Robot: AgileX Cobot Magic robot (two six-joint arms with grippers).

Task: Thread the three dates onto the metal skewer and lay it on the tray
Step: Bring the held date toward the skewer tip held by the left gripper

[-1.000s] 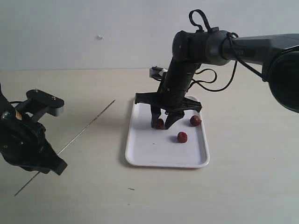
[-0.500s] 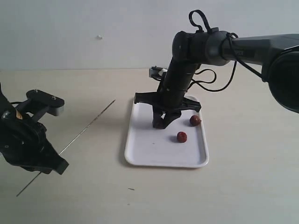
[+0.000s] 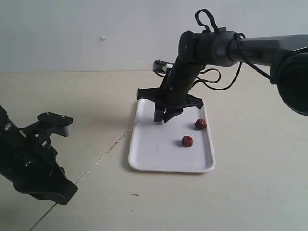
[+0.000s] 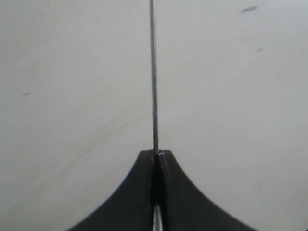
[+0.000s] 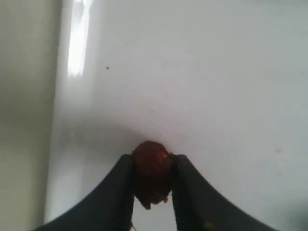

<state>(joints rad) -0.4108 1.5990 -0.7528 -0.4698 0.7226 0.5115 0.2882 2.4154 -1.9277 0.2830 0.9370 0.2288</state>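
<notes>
Moved: right gripper (image 3: pixel 162 118) has closed on one date and stands a little higher over the tray than before; left arm has come lower and carried the skewer tip toward the tray's left rim.
Right gripper: jaws partly closed, pinching held date (image 5: pixel 152 167) from both sides.
Left gripper (image 4: pixel 155 156): jaws fully closed on skewer (image 3: pixel 106 151), which points out straight from them.
Skewer tip: near the tray rim; whether it touches, I cannot tell.
Other dates: two, (image 3: pixel 187 141) and (image 3: pixel 200 124), lying apart on tray (image 3: pixel 163 156).
</notes>
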